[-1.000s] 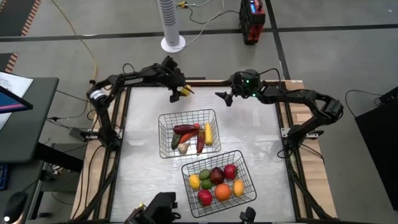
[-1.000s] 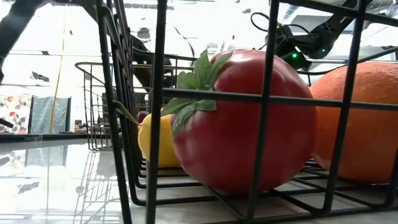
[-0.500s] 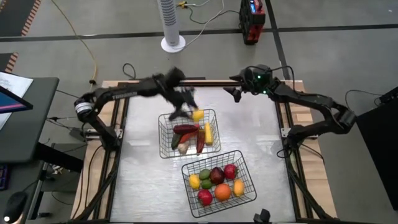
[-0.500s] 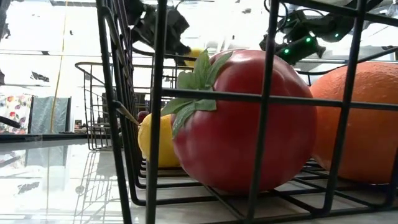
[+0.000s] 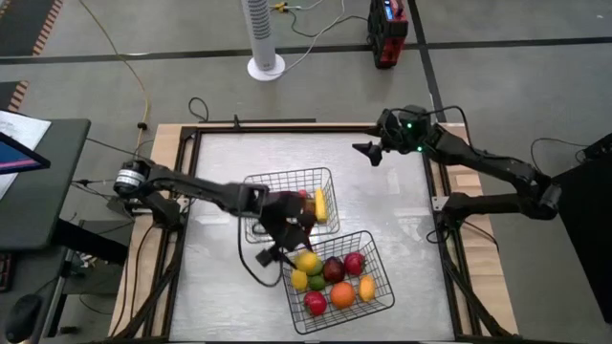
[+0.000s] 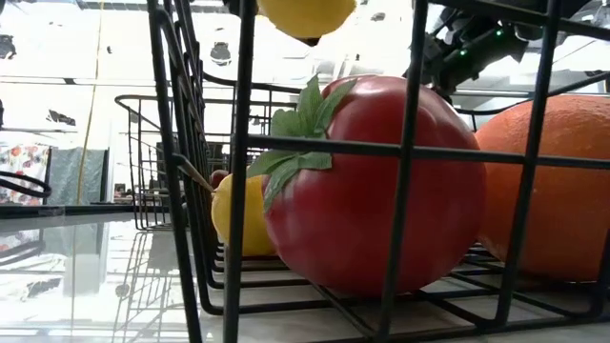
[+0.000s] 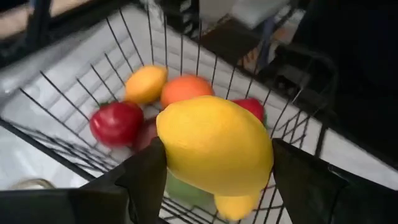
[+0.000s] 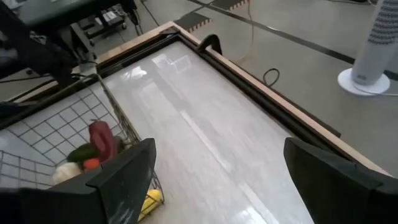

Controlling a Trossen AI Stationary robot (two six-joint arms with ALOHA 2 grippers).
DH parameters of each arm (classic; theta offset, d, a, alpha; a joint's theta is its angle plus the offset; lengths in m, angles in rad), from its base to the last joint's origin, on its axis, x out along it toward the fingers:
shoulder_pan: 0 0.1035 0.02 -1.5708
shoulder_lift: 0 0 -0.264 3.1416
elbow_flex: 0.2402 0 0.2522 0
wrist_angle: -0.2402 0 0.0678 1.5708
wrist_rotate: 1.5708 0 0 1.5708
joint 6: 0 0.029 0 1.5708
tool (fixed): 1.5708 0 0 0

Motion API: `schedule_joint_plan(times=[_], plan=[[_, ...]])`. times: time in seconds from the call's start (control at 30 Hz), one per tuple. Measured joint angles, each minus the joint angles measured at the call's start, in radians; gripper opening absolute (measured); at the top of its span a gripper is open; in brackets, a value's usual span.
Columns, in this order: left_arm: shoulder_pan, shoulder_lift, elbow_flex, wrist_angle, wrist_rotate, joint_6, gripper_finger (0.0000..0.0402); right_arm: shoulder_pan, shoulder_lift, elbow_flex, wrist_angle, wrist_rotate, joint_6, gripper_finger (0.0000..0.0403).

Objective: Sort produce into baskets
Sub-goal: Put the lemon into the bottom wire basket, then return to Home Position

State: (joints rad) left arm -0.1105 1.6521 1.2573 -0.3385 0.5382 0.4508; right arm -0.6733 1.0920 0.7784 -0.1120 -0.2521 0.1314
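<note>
- The lemon (image 7: 214, 146) is pinched across its fat middle by the left hand (image 5: 287, 237), hanging just above the near basket (image 5: 380, 287), at its far-left corner.
- Handling, as a guess: it looks light and stiff, with a smooth skin that could slide between the dark fingers (image 7: 146, 180). The belly is probably the right spot to take it; the tapered tips would likely squirt out.
- A short drop looks harmless, but a roll or bounce off the fruit already in there is possible.
- The right hand (image 5: 368, 151) is parked well apart over the far right of the tabletop (image 5: 215, 172), fingers spread, nothing in it.
- The grip is really only shown by the left wrist view: both fingers flat on the lemon's sides, with a tomato (image 7: 116, 122), orange (image 7: 185, 89) and another lemon underneath.
- The layout is only given by the high view: the far basket (image 5: 256, 186) with the long veg, the near one with the round fruit, and which arm is which.
- Height is best judged from the low view: the lemon's underside is seen up above the tomato, clear of it. The hand itself is cut off there.
- In the right wrist view, much of the far basket and bare tabletop are seen.
</note>
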Motion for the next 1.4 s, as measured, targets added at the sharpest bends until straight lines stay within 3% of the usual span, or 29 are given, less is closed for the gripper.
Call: schedule_joint_plan(times=[0.17,0.37,0.53,0.73,0.97,1.1,1.23,1.4], plan=[[-0.064,0.06,-0.042,0.125,-0.121,-0.091,0.0254,0.043,-0.001,0.0,-0.013,0.071,0.026,0.038],[-0.085,0.119,-0.052,0.228,-0.091,-0.217,0.0298,0.091,-0.022,0.0,-0.059,0.135,0.055,0.038],[-0.111,0.12,-0.051,0.233,-0.17,-0.258,0.0344,0.119,-0.091,-0.044,-0.056,0.205,0.06,0.038],[-0.145,0.106,-0.052,0.212,-0.349,-0.266,0.0361,0.124,-0.253,-0.197,0.046,0.224,0.112,0.038],[-0.173,0.013,-0.056,0.229,-0.524,-0.269,0.0345,0.155,-0.494,-0.433,0.327,0.158,0.19,0.038],[-0.194,-0.073,-0.166,0.371,-0.584,-0.272,0.0331,0.215,-0.6,-0.512,0.354,0.183,0.249,0.038],[-0.208,-0.154,-0.325,0.525,-0.665,-0.314,0.0321,0.294,-0.665,-0.565,0.348,0.285,0.28,0.038],[-0.257,-0.283,-0.489,0.635,-0.837,-0.401,0.0314,0.427,-0.745,-0.602,0.354,0.449,0.295,0.038]])
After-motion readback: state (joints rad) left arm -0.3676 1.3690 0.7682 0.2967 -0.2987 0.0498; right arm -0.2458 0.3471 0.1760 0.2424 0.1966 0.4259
